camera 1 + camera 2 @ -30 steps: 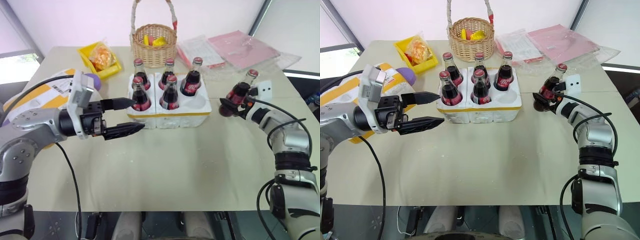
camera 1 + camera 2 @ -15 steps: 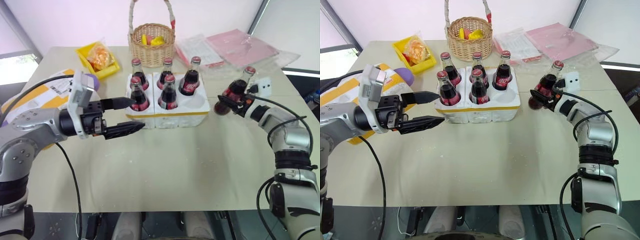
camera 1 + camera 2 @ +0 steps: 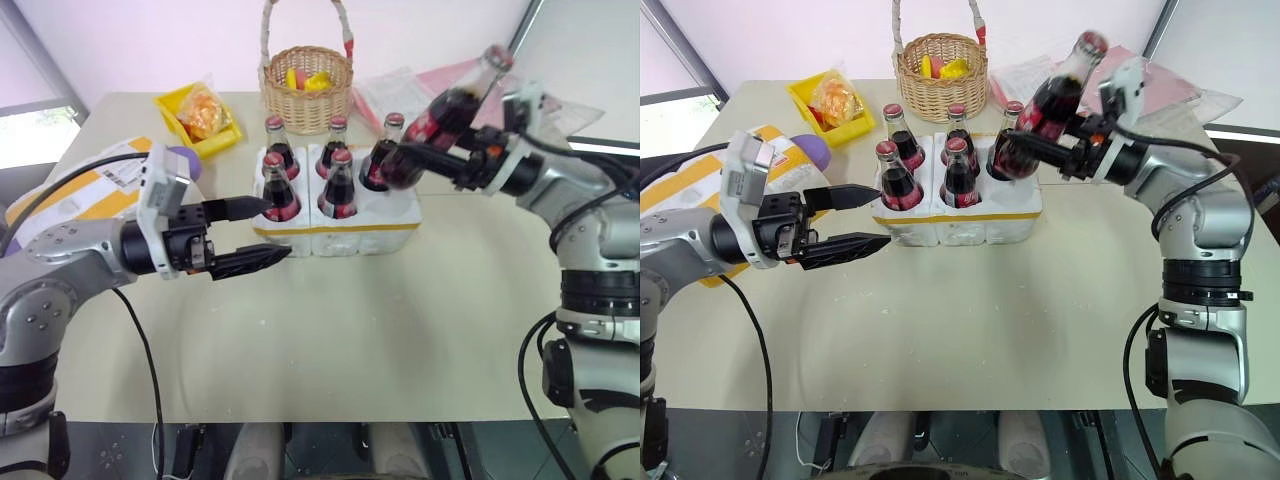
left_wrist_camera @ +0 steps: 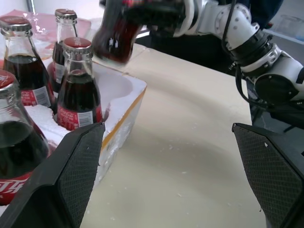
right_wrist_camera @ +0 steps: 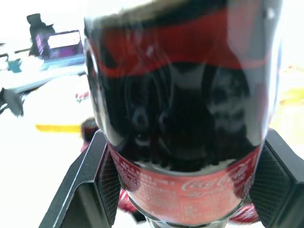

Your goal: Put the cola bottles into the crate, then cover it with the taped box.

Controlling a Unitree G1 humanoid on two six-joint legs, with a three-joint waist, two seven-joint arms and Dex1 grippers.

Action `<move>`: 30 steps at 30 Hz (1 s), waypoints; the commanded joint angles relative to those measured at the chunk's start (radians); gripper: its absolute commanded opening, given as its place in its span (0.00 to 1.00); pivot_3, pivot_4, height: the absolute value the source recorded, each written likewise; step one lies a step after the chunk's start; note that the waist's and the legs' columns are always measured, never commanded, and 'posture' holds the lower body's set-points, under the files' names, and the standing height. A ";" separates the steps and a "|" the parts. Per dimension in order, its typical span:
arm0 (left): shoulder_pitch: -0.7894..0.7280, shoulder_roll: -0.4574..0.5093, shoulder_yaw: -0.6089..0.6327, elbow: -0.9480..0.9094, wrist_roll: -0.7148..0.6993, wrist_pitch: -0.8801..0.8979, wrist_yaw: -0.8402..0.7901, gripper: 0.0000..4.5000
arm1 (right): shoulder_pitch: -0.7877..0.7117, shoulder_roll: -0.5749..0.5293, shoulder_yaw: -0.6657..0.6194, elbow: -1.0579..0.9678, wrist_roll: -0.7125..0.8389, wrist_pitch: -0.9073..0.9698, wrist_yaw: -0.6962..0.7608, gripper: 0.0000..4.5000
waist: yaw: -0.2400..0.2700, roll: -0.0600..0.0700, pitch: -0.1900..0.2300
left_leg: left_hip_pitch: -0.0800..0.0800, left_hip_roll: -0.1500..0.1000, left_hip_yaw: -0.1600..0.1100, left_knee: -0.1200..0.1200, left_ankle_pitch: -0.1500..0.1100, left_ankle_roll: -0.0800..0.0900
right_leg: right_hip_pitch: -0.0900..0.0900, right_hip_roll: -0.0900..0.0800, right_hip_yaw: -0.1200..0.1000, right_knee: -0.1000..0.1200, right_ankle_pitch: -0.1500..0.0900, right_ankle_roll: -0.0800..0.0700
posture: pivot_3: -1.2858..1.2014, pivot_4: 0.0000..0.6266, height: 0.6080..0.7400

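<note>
Carried up and leftward across the frame since a second ago: the sixth cola bottle point(image 3: 447, 105), clenched in the right gripper point(image 3: 400, 162), now tilted in the air over the right end of the crate point(image 3: 340, 229) at centre frame instead of low beside the table's right edge. Five cola bottles point(image 3: 339, 188) already standing in the crate; one front-right well point(image 4: 116, 90) left bare, directly under the incoming bottle. Means the loading step is nearly finished, with a lowering and straightening still to come. Left gripper point(image 3: 258, 236) unchanged at centre left, fingers spread wide and holding nothing, just in front of the crate's left end. Taped box point(image 3: 75, 190) lying at the left edge, untouched, cover step not yet begun.
</note>
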 commanded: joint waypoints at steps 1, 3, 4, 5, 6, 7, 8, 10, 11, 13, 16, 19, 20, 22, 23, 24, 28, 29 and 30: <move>0.009 0.006 0.047 -0.035 -0.022 -0.009 0.010 1.00 | -0.028 -0.001 0.002 -0.024 -0.020 -0.043 0.009 0.63 | -0.001 0.000 0.000 | 0.000 0.000 0.000 0.000 0.000 0.000 | 0.000 0.000 0.000 0.000 0.000 0.000 | 0.52 0.24 0.98; 0.012 0.008 0.049 -0.037 -0.024 -0.009 0.013 1.00 | -0.022 -0.001 0.023 -0.019 -0.039 -0.052 0.021 0.63 | -0.003 0.000 0.000 | 0.000 0.000 0.000 0.000 0.000 0.000 | 0.000 0.000 0.000 0.000 0.000 0.000 | 0.52 0.24 0.98; 0.013 0.008 0.050 -0.038 -0.025 -0.009 0.014 1.00 | -0.014 -0.002 0.037 -0.017 -0.053 -0.061 0.031 0.63 | -0.003 0.000 0.000 | 0.000 0.000 0.000 -0.001 0.000 0.000 | -0.001 0.000 0.000 0.000 0.000 0.000 | 0.52 0.24 0.98; 0.013 0.009 0.050 -0.039 -0.025 -0.010 0.015 1.00 | -0.008 -0.003 0.048 -0.015 -0.062 -0.064 0.041 0.63 | -0.003 0.000 0.000 | 0.000 0.000 0.000 -0.001 0.000 0.000 | -0.001 0.000 0.000 0.000 0.000 0.001 | 0.52 0.24 0.98; 0.013 0.009 0.051 -0.039 -0.024 -0.009 0.015 1.00 | -0.001 -0.003 0.064 -0.011 -0.078 -0.072 0.048 0.63 | -0.003 0.000 0.000 | 0.000 0.000 0.000 -0.001 0.000 0.000 | -0.001 0.000 0.000 0.000 0.000 0.001 | 0.52 0.24 0.98; 0.015 0.008 0.052 -0.041 -0.024 -0.009 0.015 1.00 | 0.007 -0.002 0.078 -0.008 -0.096 -0.087 0.053 0.63 | -0.002 0.000 0.000 | 0.000 0.000 0.000 -0.001 0.000 0.000 | -0.001 0.000 0.000 0.000 0.000 0.001 | 0.52 0.24 0.98; 0.015 0.009 0.052 -0.041 -0.024 -0.009 0.015 1.00 | 0.013 0.002 0.092 -0.001 -0.112 -0.099 0.055 0.63 | -0.002 0.000 0.000 | 0.000 0.000 0.000 -0.001 0.000 0.000 | -0.001 0.000 0.000 0.000 0.000 0.001 | 0.52 0.24 0.98; 0.013 0.010 0.053 -0.042 -0.025 -0.009 0.016 1.00 | 0.020 0.012 0.116 0.017 -0.142 -0.121 0.054 0.63 | -0.002 0.000 0.000 | 0.000 0.000 0.000 -0.001 0.000 0.000 | 0.000 0.000 0.000 0.000 0.000 0.001 | 0.52 0.24 0.98; 0.012 0.010 0.052 -0.041 -0.025 -0.009 0.016 1.00 | 0.020 0.017 0.125 0.028 -0.152 -0.124 0.053 0.63 | -0.002 0.000 0.000 | 0.000 0.000 0.000 0.000 0.000 0.000 | 0.000 0.000 0.000 0.000 0.000 0.001 | 0.52 0.24 0.98; 0.010 0.011 0.052 -0.041 -0.024 -0.009 0.015 1.00 | 0.018 0.027 0.147 0.053 -0.180 -0.138 0.054 0.63 | -0.003 0.000 0.000 | 0.000 0.000 0.000 0.000 0.000 0.000 | 0.000 0.000 0.000 0.000 0.000 0.001 | 0.52 0.24 0.98; 0.015 0.011 0.052 -0.045 -0.023 -0.011 0.013 1.00 | 0.013 0.041 0.171 0.098 -0.215 -0.149 0.057 0.63 | -0.002 0.000 0.000 | 0.000 0.000 0.000 -0.001 0.000 0.000 | -0.001 0.000 0.000 0.001 0.000 0.001 | 0.52 0.24 0.98; 0.018 0.012 0.054 -0.047 -0.022 -0.012 0.012 1.00 | 0.000 0.052 0.190 0.157 -0.249 -0.149 0.050 0.74 | -0.002 0.000 0.000 | 0.000 0.000 0.000 -0.001 0.000 0.000 | 0.000 0.000 0.000 0.000 0.000 0.001 | 0.52 0.24 0.98; 0.020 0.012 0.055 -0.049 -0.023 -0.013 0.011 1.00 | -0.004 0.054 0.192 0.172 -0.253 -0.140 0.051 0.86 | -0.004 -0.001 -0.001 | 0.000 0.000 0.000 0.000 0.000 0.000 | 0.000 0.000 0.000 0.000 0.000 0.001 | 0.52 0.24 0.98; 0.023 0.014 0.057 -0.051 -0.022 -0.013 0.011 1.00 | -0.009 0.057 0.189 0.186 -0.254 -0.131 0.059 1.00 | -0.005 -0.002 -0.001 | 0.001 0.000 0.000 0.000 0.000 0.000 | 0.000 0.001 0.000 0.000 0.000 0.000 | 0.52 0.24 0.98; 0.026 0.014 0.059 -0.053 -0.023 -0.014 0.011 1.00 | -0.009 0.057 0.187 0.187 -0.252 -0.127 0.063 1.00 | -0.005 -0.002 -0.001 | 0.002 0.000 0.000 0.000 0.000 0.000 | 0.002 0.001 0.000 0.001 0.000 0.000 | 0.52 0.24 0.98; 0.029 0.015 0.060 -0.055 -0.022 -0.014 0.011 1.00 | -0.008 0.055 0.182 0.183 -0.249 -0.123 0.067 1.00 | -0.004 -0.002 -0.001 | 0.003 0.000 0.000 0.001 0.000 0.000 | 0.003 0.001 0.000 0.001 0.000 -0.002 | 0.52 0.24 0.98; 0.042 0.019 0.069 -0.061 -0.020 -0.016 0.010 1.00 | 0.000 0.038 0.154 0.147 -0.219 -0.107 0.091 1.00 | -0.004 -0.003 -0.002 | 0.003 0.001 0.000 0.002 0.001 -0.001 | 0.004 0.001 0.000 0.001 0.000 -0.005 | 0.52 0.24 0.98; 0.048 0.020 0.074 -0.063 -0.016 -0.018 0.013 1.00 | 0.004 0.023 0.133 0.126 -0.199 -0.100 0.107 1.00 | -0.003 -0.002 -0.002 | 0.003 0.001 0.000 0.001 0.001 -0.001 | 0.004 0.001 0.000 0.001 0.000 -0.005 | 0.52 0.24 0.98; 0.054 0.022 0.081 -0.065 -0.012 -0.020 0.016 1.00 | 0.009 0.007 0.115 0.106 -0.183 -0.096 0.124 1.00 | -0.002 -0.002 -0.002 | 0.003 0.001 0.000 0.001 0.001 -0.001 | 0.003 0.001 0.000 0.001 0.000 -0.005 | 0.52 0.24 0.98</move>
